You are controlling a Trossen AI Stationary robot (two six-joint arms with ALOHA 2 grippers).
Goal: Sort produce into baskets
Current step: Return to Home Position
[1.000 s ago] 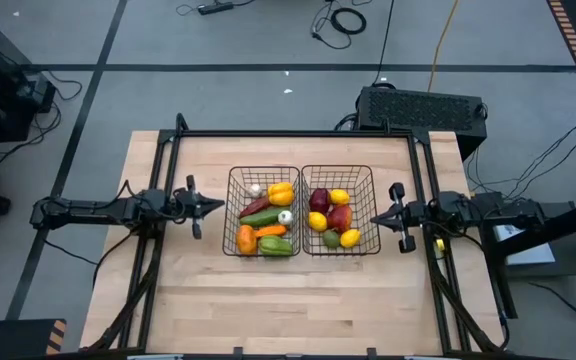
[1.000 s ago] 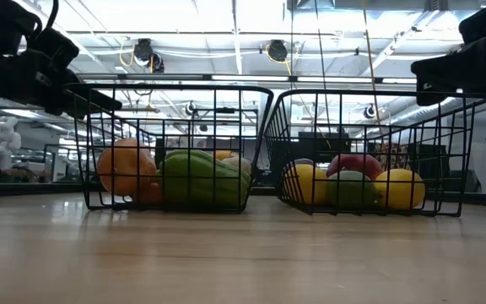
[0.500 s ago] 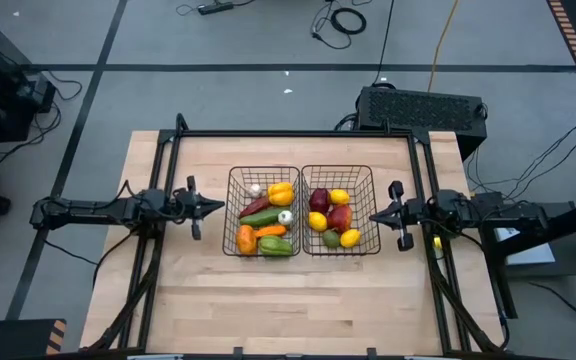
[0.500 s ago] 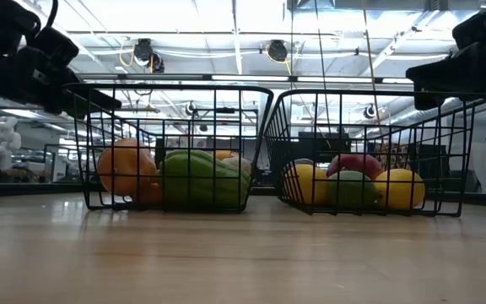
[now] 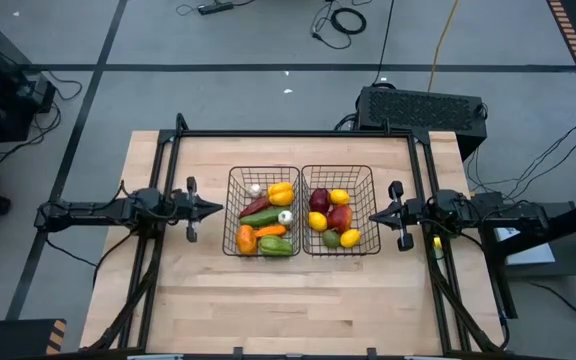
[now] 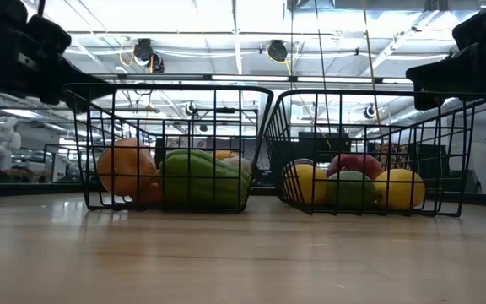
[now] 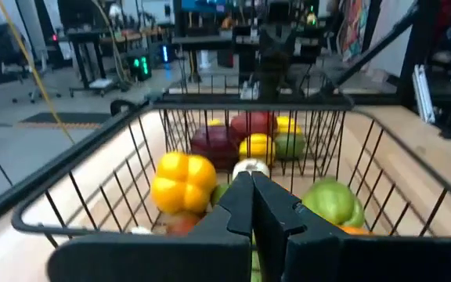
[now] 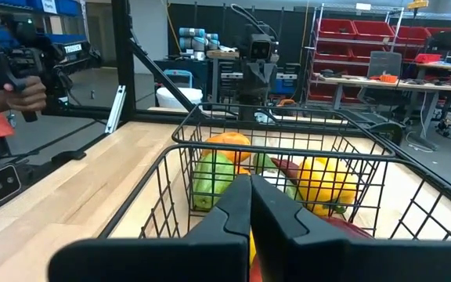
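Filling both baskets (image 5: 230,212): sorted produce (image 5: 281,193)

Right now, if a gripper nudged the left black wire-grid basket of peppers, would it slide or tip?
Likely slides: the left black wire-grid basket sits flat and wide on the smooth wooden table. Its produce lies low, so tipping seems unlikely.

The left arm (image 5: 88,211) and right arm (image 5: 468,209) are slender, jointed and matte black, each ending in two flat, tapered black fingers (image 7: 237,211).
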